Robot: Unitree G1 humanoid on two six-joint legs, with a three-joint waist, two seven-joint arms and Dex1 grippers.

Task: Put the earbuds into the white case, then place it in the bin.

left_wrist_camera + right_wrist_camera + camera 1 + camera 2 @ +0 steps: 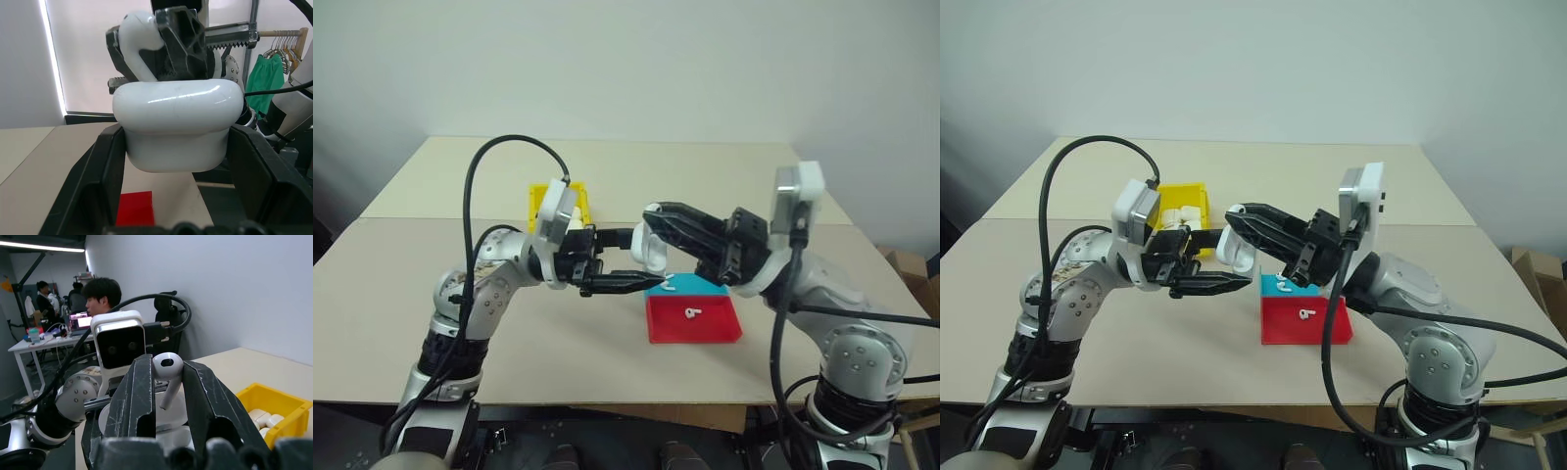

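My left gripper (651, 258) is shut on the white case (653, 253) and holds it in the air above the table. In the left wrist view the case (178, 122) sits between my two fingers (98, 186). My right gripper (649, 211) is shut on one earbud (167, 369) just above the case, stem pointing down toward it. Three more earbuds lie in the tray, one (692, 313) on the red part and two (668, 287) on the teal part. The yellow bin (1183, 188) stands on the table behind my left gripper.
The red-and-teal tray (705, 333) lies below and to the right of the grippers. Several white cases (1180, 213) lie in the bin. In the right wrist view, people (100, 296) sit at desks beyond the table.
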